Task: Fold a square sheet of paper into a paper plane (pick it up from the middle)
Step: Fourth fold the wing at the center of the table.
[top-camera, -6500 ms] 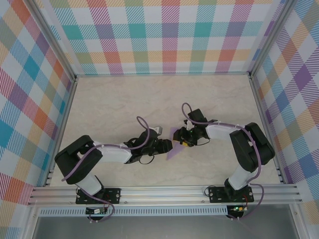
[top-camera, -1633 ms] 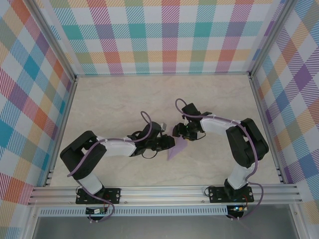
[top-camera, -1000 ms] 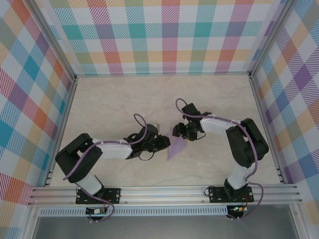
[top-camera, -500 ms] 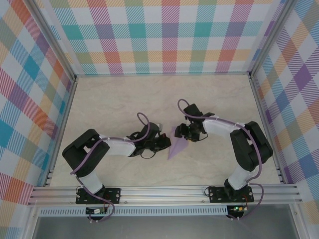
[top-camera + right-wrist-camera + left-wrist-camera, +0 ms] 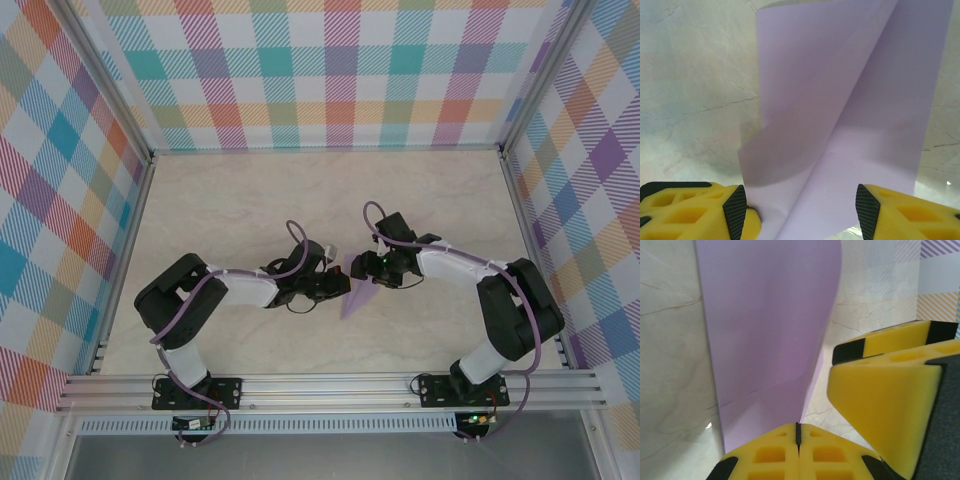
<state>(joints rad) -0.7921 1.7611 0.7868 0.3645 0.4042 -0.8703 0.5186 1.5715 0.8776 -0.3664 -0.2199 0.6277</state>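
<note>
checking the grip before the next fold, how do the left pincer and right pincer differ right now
The left pincer is shut, pinching an edge of the purple paper; the right pincer is open, its jaws apart with the paper between them. Seen from above, the left pincer sits left of the paper, the right pincer to its right. Both have yellow pads.

**Desk surface and load**
The desk (image 5: 230,200) is a flat rectangular top in a pale cream marble-pattern finish with faint brown veins. Plaid-patterned walls (image 5: 330,70) enclose it on three sides, and an aluminium rail (image 5: 330,385) bounds its near edge. One item rests on it: a thin lavender-purple sheet of paper (image 5: 356,292), creased into a narrow pointed shape near the desk centre, tip toward the near edge. Part of the sheet lies flat on the surface; another part curves up off it.
</note>
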